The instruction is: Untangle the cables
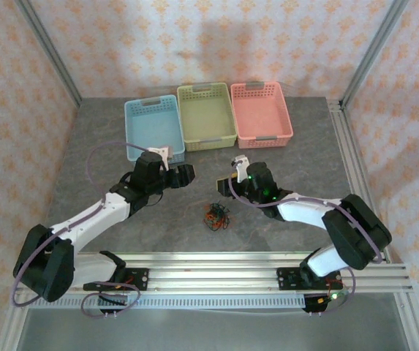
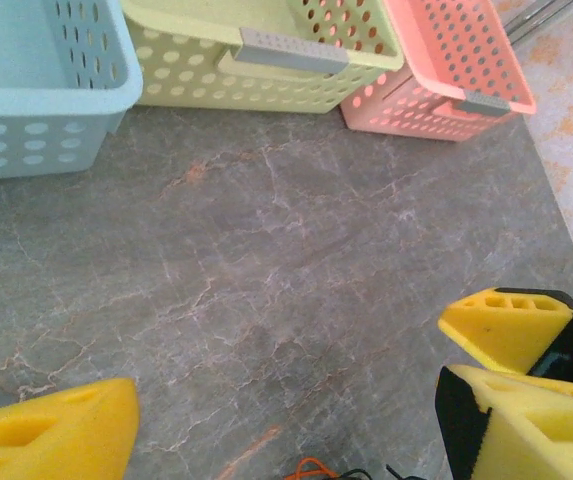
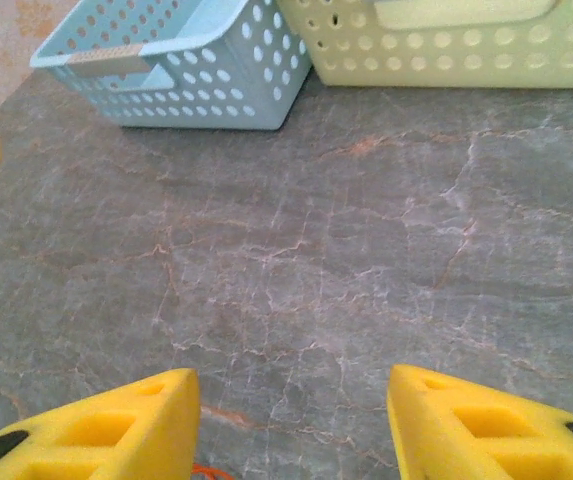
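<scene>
The tangled cables [image 1: 216, 216] lie on the worktop [image 1: 304, 157], just near of both hands. The left hand [image 2: 288, 400] gapes wide and the right hand [image 3: 293, 385] is part open, both empty. Pinching the whole clump could tighten the knot.

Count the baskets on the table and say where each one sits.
3. The blue basket is on the left, the green basket in the middle, the pink basket on the right, side by side at the far edge of the table. None seems hidden.
</scene>
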### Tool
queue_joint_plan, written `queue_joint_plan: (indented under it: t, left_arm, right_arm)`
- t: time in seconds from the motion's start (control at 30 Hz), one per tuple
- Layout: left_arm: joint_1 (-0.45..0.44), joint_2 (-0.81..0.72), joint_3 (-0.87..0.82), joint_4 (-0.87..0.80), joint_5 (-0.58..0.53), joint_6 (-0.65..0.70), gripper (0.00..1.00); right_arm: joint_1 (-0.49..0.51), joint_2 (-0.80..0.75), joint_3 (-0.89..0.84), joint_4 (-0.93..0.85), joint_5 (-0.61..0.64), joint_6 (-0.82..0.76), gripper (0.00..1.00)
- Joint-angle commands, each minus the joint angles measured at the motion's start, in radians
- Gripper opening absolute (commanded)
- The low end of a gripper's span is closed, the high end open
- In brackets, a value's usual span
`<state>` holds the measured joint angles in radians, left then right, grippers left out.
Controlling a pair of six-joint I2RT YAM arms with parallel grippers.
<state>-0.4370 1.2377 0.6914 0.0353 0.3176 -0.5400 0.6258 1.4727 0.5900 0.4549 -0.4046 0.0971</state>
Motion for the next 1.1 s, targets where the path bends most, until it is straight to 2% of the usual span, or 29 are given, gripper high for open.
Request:
queue_joint_plan:
  t: [0.0,0.1,0.27,0.43,0.73,0.9,0.93,1.07]
  left_arm:
    - [-0.004,0.022,0.039,-0.017,0.013,0.021,0.79]
    - [-0.007,0.025,0.046,-0.02,0.033,0.022,0.79]
    - [-0.016,0.034,0.06,-0.041,0.028,0.048,0.79]
    - [-0.018,0.073,0.07,-0.018,0.073,0.031,0.79]
    - [-0.017,0.096,0.078,-0.002,0.086,0.025,0.79]
    - [-0.019,0.1,0.089,0.023,-0.013,0.011,0.79]
    - [-0.018,0.115,0.104,0.022,-0.031,-0.02,0.79]
    - [-0.031,0.193,0.193,-0.031,-0.088,0.0,0.76]
  right_arm:
    - [0.004,0.03,0.023,0.017,-0.067,0.012,0.48]
    - [0.011,0.061,0.041,0.001,-0.126,-0.002,0.42]
    - [0.034,0.087,0.07,-0.04,-0.142,-0.031,0.41]
    - [0.045,0.107,0.078,-0.051,-0.184,-0.049,0.38]
    - [0.053,0.135,0.112,-0.104,-0.174,-0.062,0.38]
    - [0.054,0.126,0.11,-0.107,-0.16,-0.059,0.36]
    - [0.054,0.12,0.104,-0.102,-0.147,-0.055,0.36]
    - [0.054,0.112,0.099,-0.093,-0.131,-0.048,0.36]
